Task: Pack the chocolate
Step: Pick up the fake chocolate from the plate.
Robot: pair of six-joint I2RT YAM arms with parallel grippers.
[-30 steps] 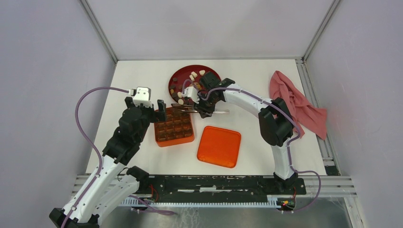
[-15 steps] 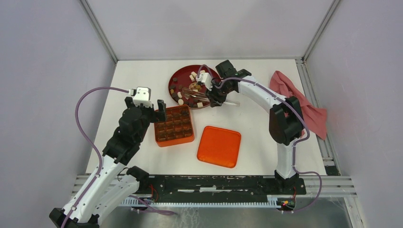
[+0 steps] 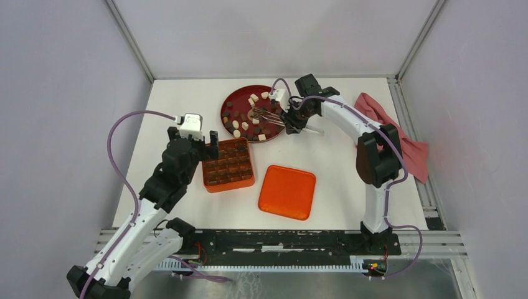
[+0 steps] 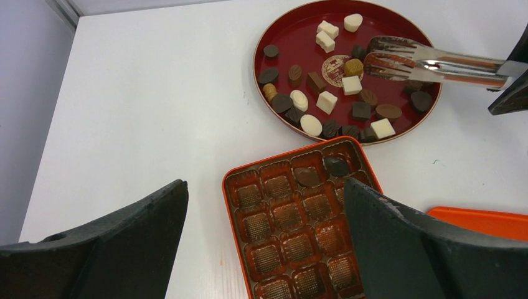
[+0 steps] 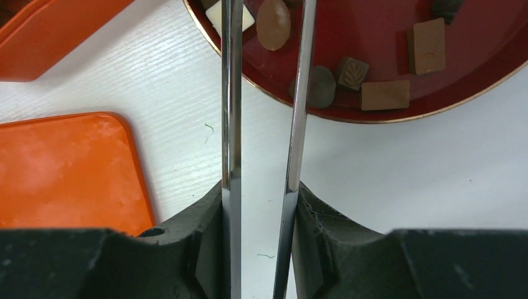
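Several pieces of chocolate (image 3: 244,125), dark brown and cream-white, lie scattered on the red plate (image 3: 231,103) at the back of the table. The left wrist view shows the same chocolate (image 4: 327,101). My right gripper (image 3: 292,120) is shut on metal tongs (image 3: 266,116). In the right wrist view the tongs (image 5: 231,93) sit between the fingers (image 5: 260,205). Their tips hang over the plate, slightly apart, with nothing seen between them. My left gripper (image 3: 192,142) stands wide open over the orange compartment box (image 3: 228,165). Two dark pieces (image 4: 308,176) sit in the box's far cells.
The orange lid (image 3: 287,191) lies flat to the right of the box. A pink cloth (image 3: 389,137) is crumpled at the table's right edge. Grey walls close in the table on three sides.
My right arm has carried the tongs from over the box's far edge back and to the right, over the red plate. The left arm has barely shifted.
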